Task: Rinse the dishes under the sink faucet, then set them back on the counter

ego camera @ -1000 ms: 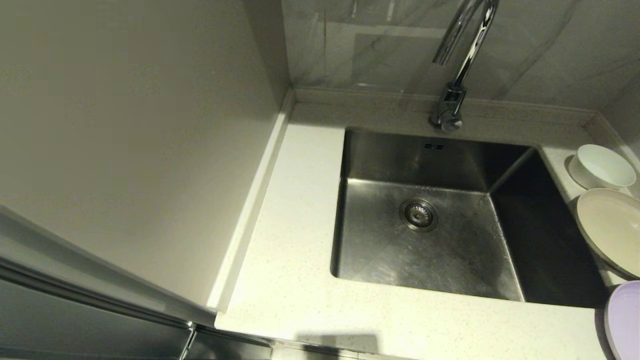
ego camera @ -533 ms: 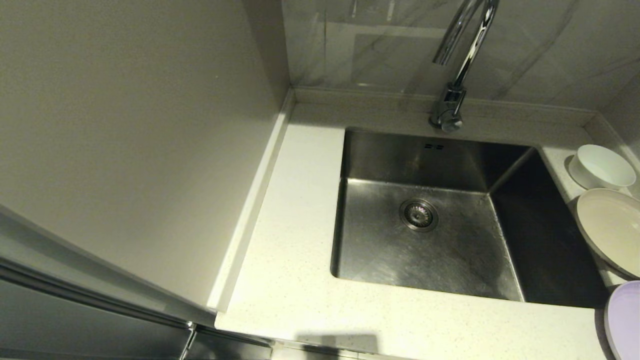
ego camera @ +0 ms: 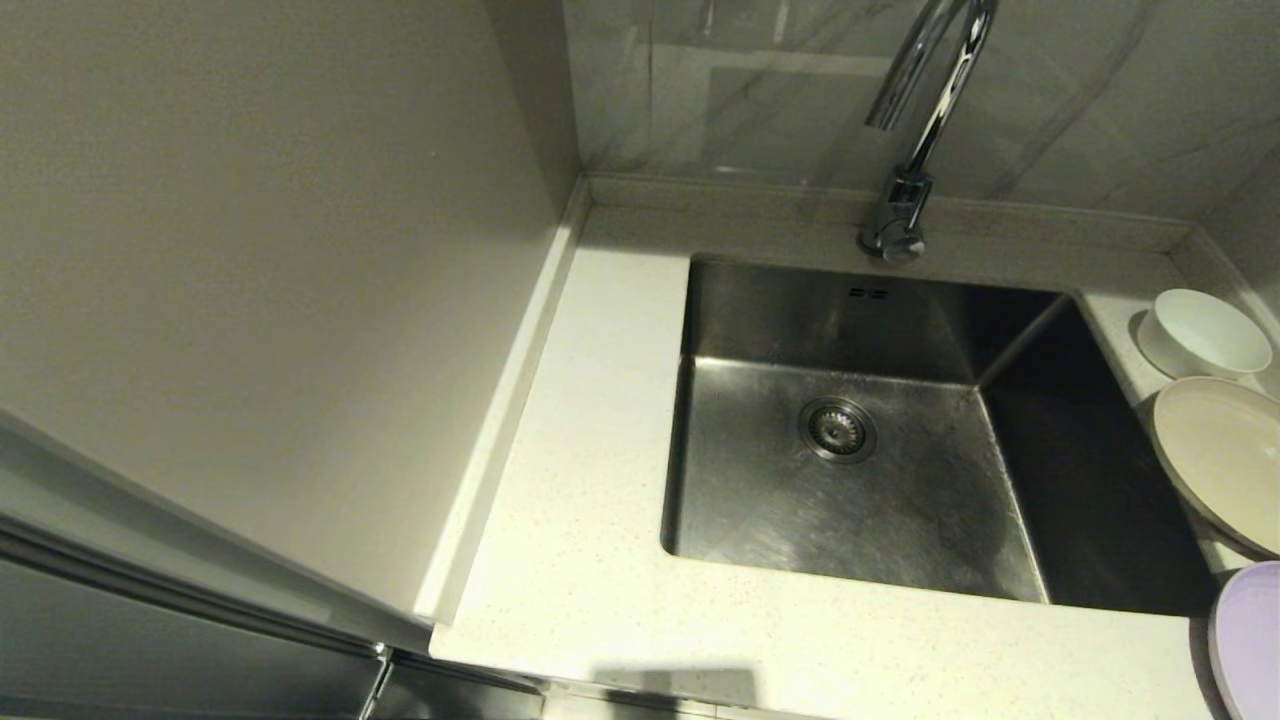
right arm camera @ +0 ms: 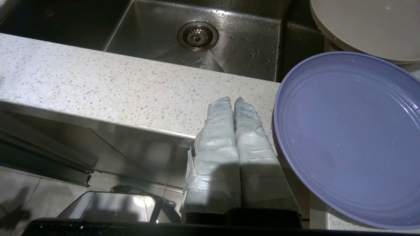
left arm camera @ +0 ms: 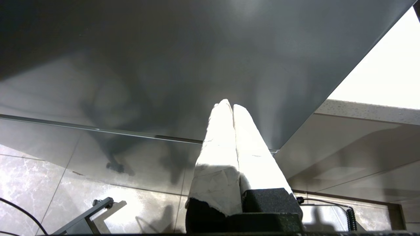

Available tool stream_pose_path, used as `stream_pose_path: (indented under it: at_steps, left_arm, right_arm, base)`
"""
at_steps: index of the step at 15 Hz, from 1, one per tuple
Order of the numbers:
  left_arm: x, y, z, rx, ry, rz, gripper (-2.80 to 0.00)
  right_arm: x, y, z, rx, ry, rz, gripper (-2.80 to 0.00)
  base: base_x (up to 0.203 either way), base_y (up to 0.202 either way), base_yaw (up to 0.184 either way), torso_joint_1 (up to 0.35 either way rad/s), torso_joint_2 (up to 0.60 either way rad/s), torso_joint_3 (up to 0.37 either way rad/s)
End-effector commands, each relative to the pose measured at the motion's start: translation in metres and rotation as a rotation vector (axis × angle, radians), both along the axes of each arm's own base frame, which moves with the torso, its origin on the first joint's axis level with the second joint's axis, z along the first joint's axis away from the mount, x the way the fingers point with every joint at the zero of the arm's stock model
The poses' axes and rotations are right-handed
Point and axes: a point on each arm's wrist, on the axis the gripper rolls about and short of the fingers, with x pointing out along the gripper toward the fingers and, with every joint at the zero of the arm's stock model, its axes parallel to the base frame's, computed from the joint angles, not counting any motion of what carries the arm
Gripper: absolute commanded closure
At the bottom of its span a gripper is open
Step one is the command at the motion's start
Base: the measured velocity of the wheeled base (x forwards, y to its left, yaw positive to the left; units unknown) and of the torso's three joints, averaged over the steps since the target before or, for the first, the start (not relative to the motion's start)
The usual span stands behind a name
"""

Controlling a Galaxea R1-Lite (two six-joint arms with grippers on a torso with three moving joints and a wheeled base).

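The right gripper [right arm camera: 233, 98] hangs below the front edge of the bench [ego camera: 600, 560], fingers clenched on nothing, just beside the rim of the lavender plate [right arm camera: 347, 137]. That plate lies at the bench's front right corner and seems to jut past the front edge, with water beads on it. The left gripper [left arm camera: 229, 105] is parked low in front of a dark cabinet panel [left arm camera: 164, 65], fingers pressed together and empty.

The likeliest mishap is nearest: a gripper rising past the front edge could clip the overhanging plate and tip it to the floor; wet glaze would slip in the grasp. Behind it, along the right edge, the cream plate [ego camera: 1220, 460] overhangs the sink [ego camera: 850, 480] and could slide in. Farthest, near the back right corner, the white bowl [ego camera: 1205, 335] sits well right of the faucet [ego camera: 920, 120], where the reach is cramped.
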Motion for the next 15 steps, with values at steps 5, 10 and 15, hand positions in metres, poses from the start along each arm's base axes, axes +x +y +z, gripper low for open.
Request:
stream_pose_path:
  at_steps: [5, 10, 15]
  left_arm:
    - [-0.0002, 0.0000, 0.0000, -0.002, -0.004, 0.001, 0.00]
    - [-0.0002, 0.0000, 0.0000, 0.000, -0.004, 0.001, 0.00]
    - [-0.0002, 0.0000, 0.0000, -0.001, -0.004, 0.001, 0.00]
  right_arm:
    - [0.0002, 0.0000, 0.0000, 0.000, 0.001, 0.001, 0.00]
    - [0.0002, 0.0000, 0.0000, 0.000, 0.001, 0.001, 0.00]
    - [0.0000, 0.0000, 0.0004, 0.000, 0.000, 0.000, 0.00]
  base:
    - [0.000, 0.000, 0.000, 0.000, 0.00, 0.000]
    - [0.000, 0.000, 0.000, 0.000, 0.00, 0.000]
    - [0.000, 0.000, 0.000, 0.000, 0.00, 0.000]
